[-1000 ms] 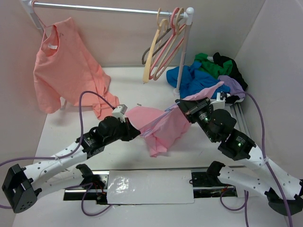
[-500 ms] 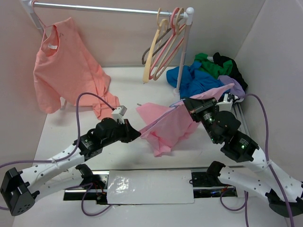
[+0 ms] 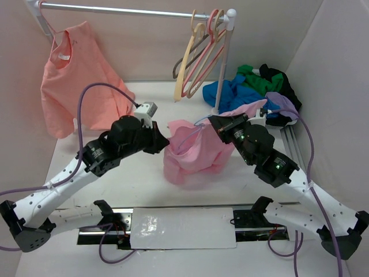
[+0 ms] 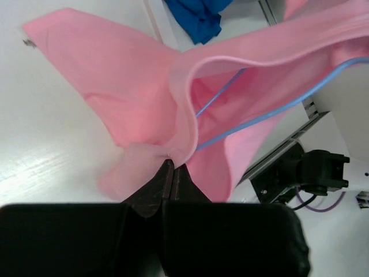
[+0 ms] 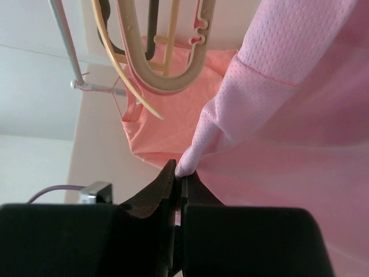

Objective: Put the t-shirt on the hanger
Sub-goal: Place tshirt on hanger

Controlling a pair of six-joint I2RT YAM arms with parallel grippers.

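While both arms reach inward, we see the t-shirt [image 3: 193, 153] hanging bunched between them over the table [image 3: 144, 104]. The left gripper [image 3: 164, 141] is pressed together on a rimmed edge of the cloth. The right gripper [image 3: 214, 124] nips a fold beside a seam the same way. The hanger [image 4: 259, 121], thin blue wire, runs inside the shirt's opening. Bare table lies left and behind. The clothes pile [image 3: 248, 92] crowds the right, with the hanging rack hangers [image 3: 199, 55] beyond.

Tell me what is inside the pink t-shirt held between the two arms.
Inside the opening of the t-shirt, two thin blue wires of the hanger show. Fabric covers its corners.
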